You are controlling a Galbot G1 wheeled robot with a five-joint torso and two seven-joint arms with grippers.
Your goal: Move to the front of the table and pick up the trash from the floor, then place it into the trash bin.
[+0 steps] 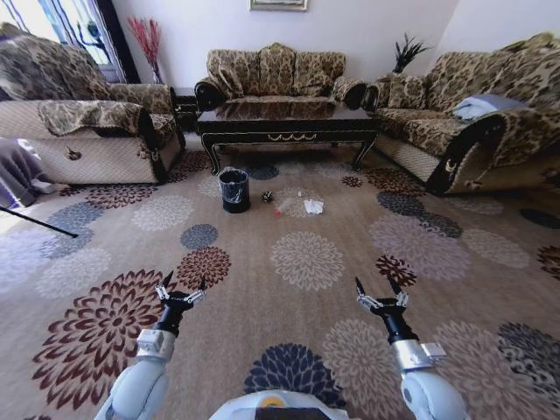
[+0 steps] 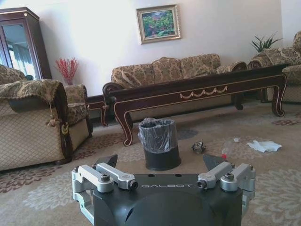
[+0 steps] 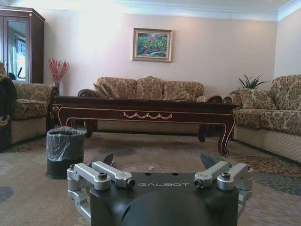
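The dark glossy table (image 1: 289, 122) stands far ahead between the sofas. Before it on the patterned floor (image 1: 350, 289) sits the small black trash bin (image 1: 234, 190). The trash lies just right of the bin: a dark crumpled ball (image 1: 267, 197), a clear bottle with a red cap (image 1: 290, 208) and white paper (image 1: 313, 206). My left gripper (image 1: 181, 284) and right gripper (image 1: 379, 287) hover low over the carpet, well short of the trash, both open and holding nothing. The left wrist view shows the bin (image 2: 159, 143), ball (image 2: 199, 147) and paper (image 2: 264, 146) beyond the left gripper (image 2: 161, 161).
Patterned sofas stand at the left (image 1: 79, 122), the back (image 1: 276, 74) and the right (image 1: 490, 122). A thin dark rod (image 1: 35, 223) lies on the carpet at far left. Wide open carpet stretches between me and the bin (image 3: 64, 151).
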